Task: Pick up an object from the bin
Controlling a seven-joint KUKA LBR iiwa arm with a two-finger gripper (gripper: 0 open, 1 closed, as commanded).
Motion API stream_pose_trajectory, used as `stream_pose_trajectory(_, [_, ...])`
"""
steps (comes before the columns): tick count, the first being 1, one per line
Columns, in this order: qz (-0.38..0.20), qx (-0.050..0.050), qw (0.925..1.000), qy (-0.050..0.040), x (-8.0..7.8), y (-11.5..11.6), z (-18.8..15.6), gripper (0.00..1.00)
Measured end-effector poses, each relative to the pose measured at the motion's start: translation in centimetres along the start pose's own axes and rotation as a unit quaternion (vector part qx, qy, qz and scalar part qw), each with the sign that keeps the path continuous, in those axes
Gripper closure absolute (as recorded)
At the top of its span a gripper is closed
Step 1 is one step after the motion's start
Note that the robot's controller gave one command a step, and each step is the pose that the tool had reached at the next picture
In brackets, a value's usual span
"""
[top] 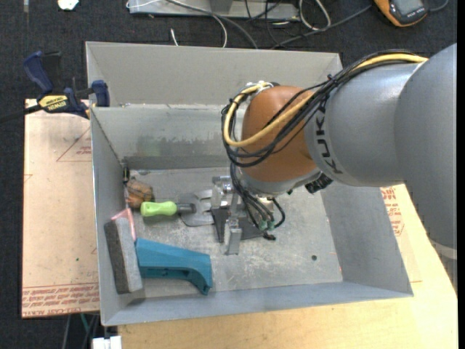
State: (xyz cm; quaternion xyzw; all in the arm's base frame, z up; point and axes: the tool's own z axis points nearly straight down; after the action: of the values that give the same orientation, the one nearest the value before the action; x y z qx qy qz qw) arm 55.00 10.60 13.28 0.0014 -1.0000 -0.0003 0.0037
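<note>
Green-handled tool [158, 209] lying left-right, handle leftward, metal tip beside hand [226, 228]

The grey arm [385, 122] reaches in from the right, orange-covered wrist [272, 140] bent down, the gripper [227, 231] pointing downward.

Arm [392, 122] cut off rt edge, green-handled tool [158, 209] end visible beside it
</note>
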Motion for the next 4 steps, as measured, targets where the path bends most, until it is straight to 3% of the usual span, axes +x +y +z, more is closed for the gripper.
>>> stream_pose_trajectory(1, [0.001, 0.0, 1.0, -0.004, -0.2, -0.1, -0.5, 0.0])
stream_pose_trajectory(2, [-0.029, -0.001, 0.9995, -0.0061, -4.0, -2.7, 3.4, 0.0])
stream_pose_trajectory(3, [-0.053, -0.003, 0.9986, -0.0085, -8.2, -0.8, 5.4, 1.0])
stream_pose_trajectory(4, [-0.053, -0.003, 0.9986, -0.0083, -8.1, -0.8, 5.5, 0.0])
